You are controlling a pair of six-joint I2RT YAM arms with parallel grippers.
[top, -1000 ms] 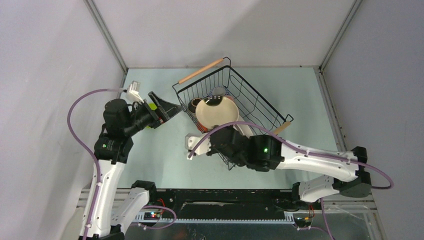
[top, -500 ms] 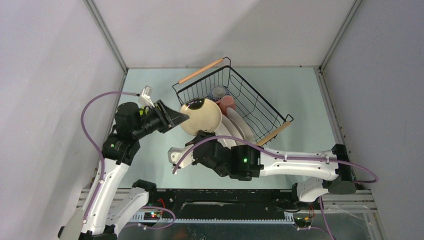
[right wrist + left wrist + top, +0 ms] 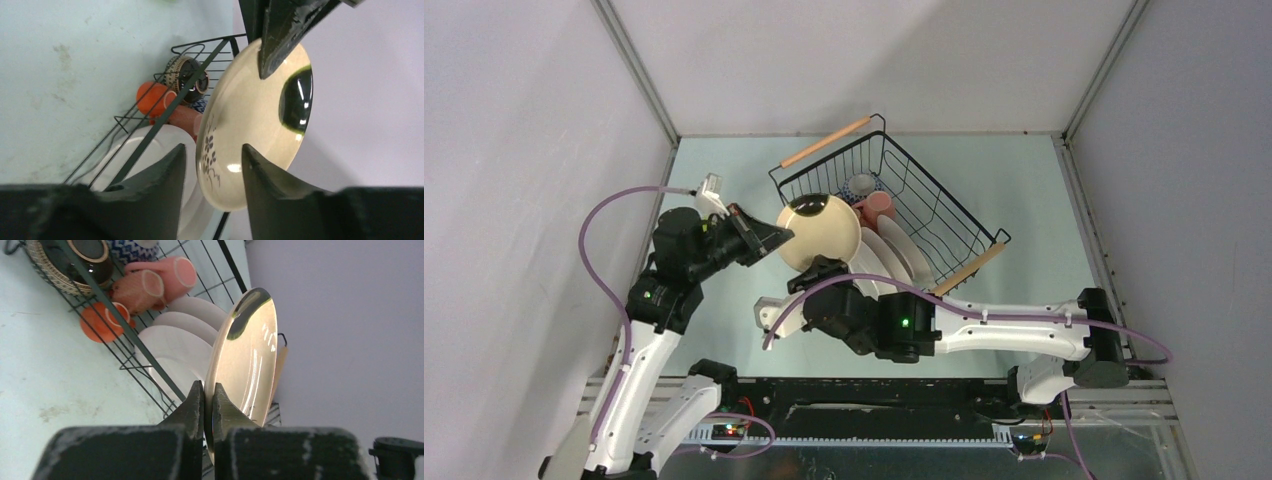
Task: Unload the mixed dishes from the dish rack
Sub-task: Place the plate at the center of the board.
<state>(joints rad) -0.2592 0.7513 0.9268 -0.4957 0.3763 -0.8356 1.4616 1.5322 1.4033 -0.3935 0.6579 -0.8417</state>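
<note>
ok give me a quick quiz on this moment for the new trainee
1. True or false: the left gripper is shut on the rim of the plate.
2. Which of these lies in the rack? A) pink mugs B) a fork C) a glass bottle
3. Fill in the blank: the right gripper has its jaws ____ on either side of the plate's edge.

Key: 1 true; 2 A; 3 open
</note>
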